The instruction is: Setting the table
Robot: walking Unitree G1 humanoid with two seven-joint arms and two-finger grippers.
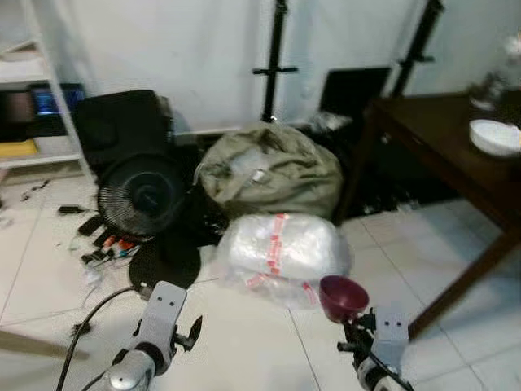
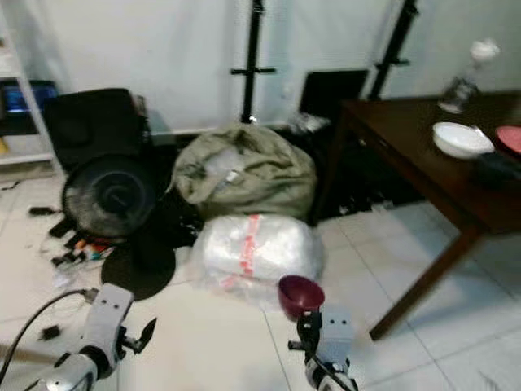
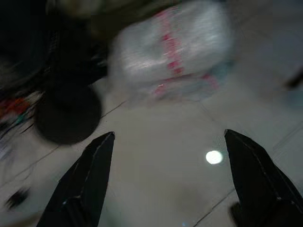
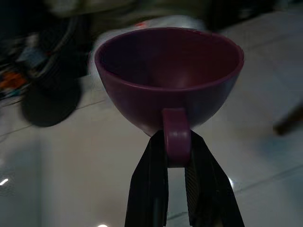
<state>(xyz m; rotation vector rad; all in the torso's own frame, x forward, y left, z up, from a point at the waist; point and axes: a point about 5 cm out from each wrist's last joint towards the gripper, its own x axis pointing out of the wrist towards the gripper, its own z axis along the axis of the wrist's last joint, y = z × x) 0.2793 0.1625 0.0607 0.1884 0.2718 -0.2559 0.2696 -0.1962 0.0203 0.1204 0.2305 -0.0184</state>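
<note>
Right gripper (image 4: 177,142) pinching maroon cup (image 4: 170,75) handle — left gripper (image 3: 168,146) spread wide, empty.

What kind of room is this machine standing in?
Probably a lived-in home's dining corner that doubles as storage. A dark wooden table bears a white bowl, while a black floor fan, an olive cloth bag and a taped clear plastic bundle sit on the white tiled floor.
</note>
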